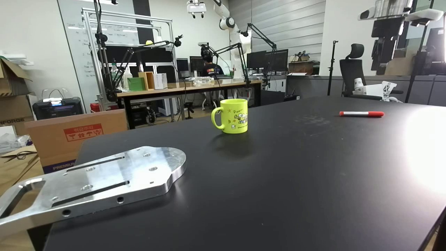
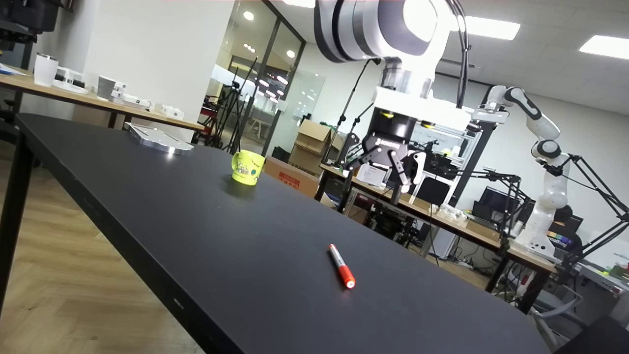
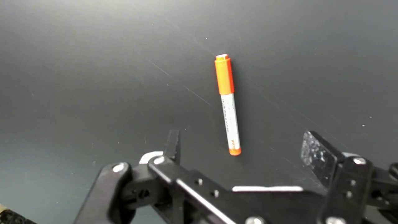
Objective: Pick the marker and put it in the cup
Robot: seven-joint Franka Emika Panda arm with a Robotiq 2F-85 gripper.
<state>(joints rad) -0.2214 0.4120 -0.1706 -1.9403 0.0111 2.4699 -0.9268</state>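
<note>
The marker is red and white and lies flat on the dark table. It shows in both exterior views (image 1: 361,114) (image 2: 342,265) and in the wrist view (image 3: 228,105), its red cap pointing away from the gripper. The cup, a yellow-green mug with a side handle and a dark print, stands upright on the table in both exterior views (image 1: 235,116) (image 2: 247,167). It is out of the wrist view. My gripper (image 2: 371,189) hangs well above the table. In the wrist view its fingers (image 3: 241,137) are wide apart and empty, with the marker's near end between and below them.
The black table (image 1: 278,181) carries a silver metal plate with a handle (image 1: 122,174) near its edge, beyond the cup from the marker; it also shows in an exterior view (image 2: 159,139). Cardboard boxes (image 1: 83,136) stand beside the table. Another bench (image 1: 195,87) stands behind.
</note>
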